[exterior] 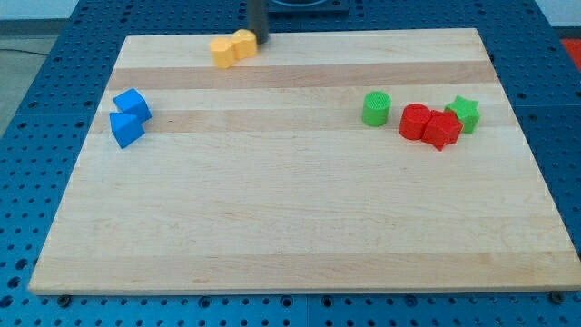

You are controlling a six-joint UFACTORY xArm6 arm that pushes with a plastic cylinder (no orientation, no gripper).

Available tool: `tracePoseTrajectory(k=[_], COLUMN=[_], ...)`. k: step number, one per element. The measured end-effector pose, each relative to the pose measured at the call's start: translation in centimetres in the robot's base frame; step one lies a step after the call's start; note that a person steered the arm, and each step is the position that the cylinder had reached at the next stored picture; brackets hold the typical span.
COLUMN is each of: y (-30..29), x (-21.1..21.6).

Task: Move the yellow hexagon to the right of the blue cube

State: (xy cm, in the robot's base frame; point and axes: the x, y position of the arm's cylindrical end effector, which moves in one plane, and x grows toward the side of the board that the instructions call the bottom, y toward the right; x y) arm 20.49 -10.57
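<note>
The yellow hexagon (243,44) sits near the view's top edge of the wooden board (300,218), a bit left of the middle. My tip (259,42) is right beside another yellow block, on its right side, and seems to touch it. The arm has no pincer at all, only the dark rod, so nothing is spread, pressed together or pinching. The rod comes down from the view's top and only its low part shows.

That yellow block (222,52) leans against the hexagon on its right. I cannot tell its shape.

Far off at the view's left side are two blue blocks touching each other. The upper one is the blue cube (132,104). The lower blue block (126,128) looks more like a wedge.

On the view's right side is a green cylinder (376,109), standing a little apart. Near it are a red cylinder (416,122) and a red block (442,129) pressed close, and a green star (464,113) touches the red block.

The board lies on a blue table with little holes (54,64). There is no writing I can read.
</note>
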Motion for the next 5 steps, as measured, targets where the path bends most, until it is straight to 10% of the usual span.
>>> tracePoseTrajectory(k=[2, 5], y=[-8.9, -6.0], x=[2.2, 6.5])
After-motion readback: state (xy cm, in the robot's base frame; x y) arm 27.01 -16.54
